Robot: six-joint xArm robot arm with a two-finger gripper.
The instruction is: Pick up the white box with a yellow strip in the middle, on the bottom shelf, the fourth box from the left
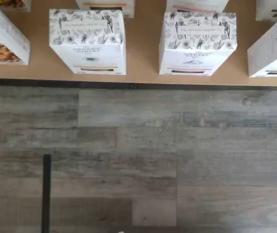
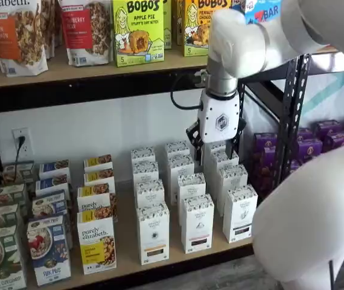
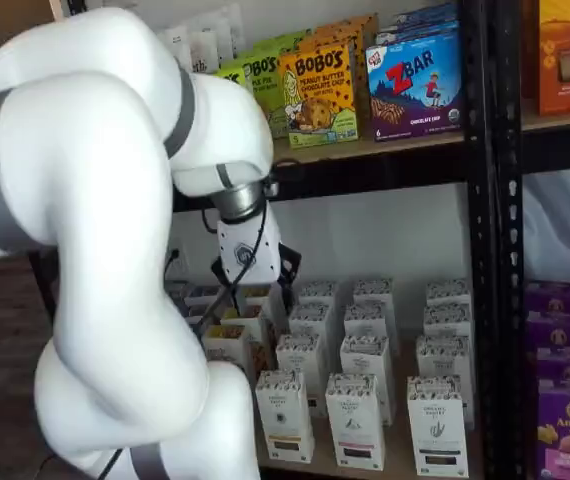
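Observation:
The white box with a yellow strip (image 1: 87, 41) stands at the front of the bottom shelf (image 1: 143, 73), with a speckled top and a tan-yellow band low on its front. In both shelf views it is the front carton of its row (image 2: 154, 232) (image 3: 285, 415), right of the purely elizabeth boxes. My gripper (image 2: 218, 148) (image 3: 257, 290) hangs above the white cartons further back, higher than the box and clear of it. It is open, with a black finger on each side of the white body and nothing between them.
A white carton with a pink band (image 1: 197, 43) (image 2: 197, 222) stands right beside the box, a purely elizabeth box (image 2: 96, 248) on its other side. Purple boxes (image 2: 335, 136) lie beyond a black upright (image 2: 289, 121). An upper shelf (image 2: 87, 72) runs above. Grey plank floor (image 1: 138, 160) lies before the shelf.

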